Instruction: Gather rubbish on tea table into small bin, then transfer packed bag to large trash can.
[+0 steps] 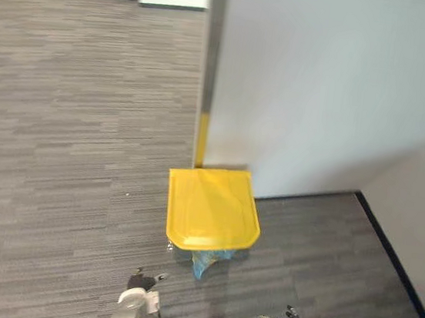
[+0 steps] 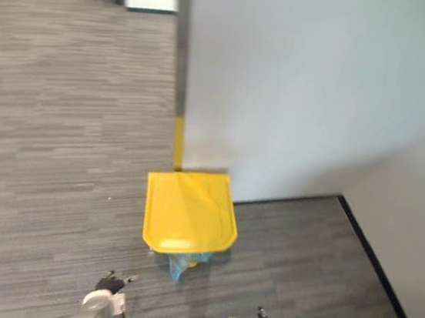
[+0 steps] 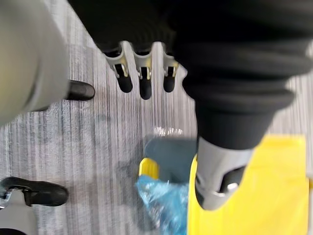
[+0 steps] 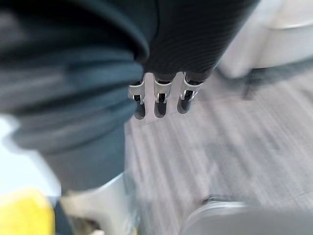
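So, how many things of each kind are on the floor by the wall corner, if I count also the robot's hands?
Yellow-lidded trash can: 1
Crumpled blue bag sticking out under its lid: 1
Robot hands, left hand and right hand, both open: 2
Total: 4

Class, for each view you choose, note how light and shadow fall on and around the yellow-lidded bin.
Left eye view: the yellow lid is brightly lit, with a soft glare along its front rim; the wall behind it darkens softly low down; the blue bag sits in shade under the lid's front edge. Left wrist view: the blue bag's crinkles catch small highlights.
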Motion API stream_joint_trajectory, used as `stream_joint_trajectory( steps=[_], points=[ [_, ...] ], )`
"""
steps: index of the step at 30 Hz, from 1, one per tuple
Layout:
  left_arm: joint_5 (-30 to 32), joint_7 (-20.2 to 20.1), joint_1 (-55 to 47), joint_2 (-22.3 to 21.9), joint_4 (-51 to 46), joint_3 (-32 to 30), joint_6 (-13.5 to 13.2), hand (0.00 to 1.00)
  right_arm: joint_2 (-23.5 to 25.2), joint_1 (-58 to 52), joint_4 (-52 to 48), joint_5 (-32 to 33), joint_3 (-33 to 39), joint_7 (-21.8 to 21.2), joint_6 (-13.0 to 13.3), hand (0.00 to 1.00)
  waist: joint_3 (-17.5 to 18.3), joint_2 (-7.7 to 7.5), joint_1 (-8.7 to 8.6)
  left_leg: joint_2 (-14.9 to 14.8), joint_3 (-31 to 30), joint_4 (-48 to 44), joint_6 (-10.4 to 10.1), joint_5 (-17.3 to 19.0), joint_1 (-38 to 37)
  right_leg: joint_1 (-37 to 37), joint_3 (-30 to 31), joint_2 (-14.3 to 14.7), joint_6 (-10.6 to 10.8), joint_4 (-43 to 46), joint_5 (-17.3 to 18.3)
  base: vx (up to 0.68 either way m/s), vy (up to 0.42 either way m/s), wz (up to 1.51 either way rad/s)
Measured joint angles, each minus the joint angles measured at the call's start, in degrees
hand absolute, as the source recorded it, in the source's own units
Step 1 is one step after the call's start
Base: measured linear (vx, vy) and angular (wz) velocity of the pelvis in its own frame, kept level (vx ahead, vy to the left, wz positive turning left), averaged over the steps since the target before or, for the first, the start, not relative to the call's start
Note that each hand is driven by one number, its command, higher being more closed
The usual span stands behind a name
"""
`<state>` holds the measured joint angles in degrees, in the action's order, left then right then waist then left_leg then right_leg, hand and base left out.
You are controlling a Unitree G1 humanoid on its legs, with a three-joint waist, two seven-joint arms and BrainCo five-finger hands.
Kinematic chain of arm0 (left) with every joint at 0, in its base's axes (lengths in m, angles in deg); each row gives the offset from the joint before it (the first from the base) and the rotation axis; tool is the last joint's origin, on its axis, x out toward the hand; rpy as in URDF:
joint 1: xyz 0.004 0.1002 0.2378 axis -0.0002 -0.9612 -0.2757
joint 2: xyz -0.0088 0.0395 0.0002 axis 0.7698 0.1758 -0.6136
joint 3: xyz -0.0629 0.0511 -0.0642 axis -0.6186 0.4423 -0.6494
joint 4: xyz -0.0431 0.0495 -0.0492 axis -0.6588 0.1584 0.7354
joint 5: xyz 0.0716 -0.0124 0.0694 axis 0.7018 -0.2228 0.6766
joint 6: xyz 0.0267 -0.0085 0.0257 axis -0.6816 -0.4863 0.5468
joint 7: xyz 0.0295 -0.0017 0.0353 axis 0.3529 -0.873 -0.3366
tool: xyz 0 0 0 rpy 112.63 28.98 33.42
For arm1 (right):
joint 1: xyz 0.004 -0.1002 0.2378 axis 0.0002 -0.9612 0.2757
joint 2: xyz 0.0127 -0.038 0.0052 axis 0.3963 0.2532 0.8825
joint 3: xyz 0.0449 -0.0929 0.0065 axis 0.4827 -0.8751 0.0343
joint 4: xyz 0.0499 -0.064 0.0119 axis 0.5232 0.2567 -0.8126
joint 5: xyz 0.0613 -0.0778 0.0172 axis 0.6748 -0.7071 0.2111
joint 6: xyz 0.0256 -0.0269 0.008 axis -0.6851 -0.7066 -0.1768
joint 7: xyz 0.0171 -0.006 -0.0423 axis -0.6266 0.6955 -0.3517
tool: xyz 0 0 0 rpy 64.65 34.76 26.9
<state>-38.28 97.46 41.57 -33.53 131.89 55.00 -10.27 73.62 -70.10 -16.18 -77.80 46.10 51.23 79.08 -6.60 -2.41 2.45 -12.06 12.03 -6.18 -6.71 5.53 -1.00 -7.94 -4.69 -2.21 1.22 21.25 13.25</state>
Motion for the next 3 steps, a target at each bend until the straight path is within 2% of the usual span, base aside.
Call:
stream_joint_trajectory(
  steps=[3],
  points=[
    [-0.15,0.03,-1.81,0.75,0.82,-0.20,-0.11,0.00,-1.51,-0.01,2.02,1.31,1.09,-0.02,-0.40,0.00,1.45,1.19,0.00,0.60,-0.68,2.54,0.18,-1.50,-0.08,0.51,0.24,0.28,0.65,-3.74,-1.89,-0.05,0.040,0.00]
  ],
)
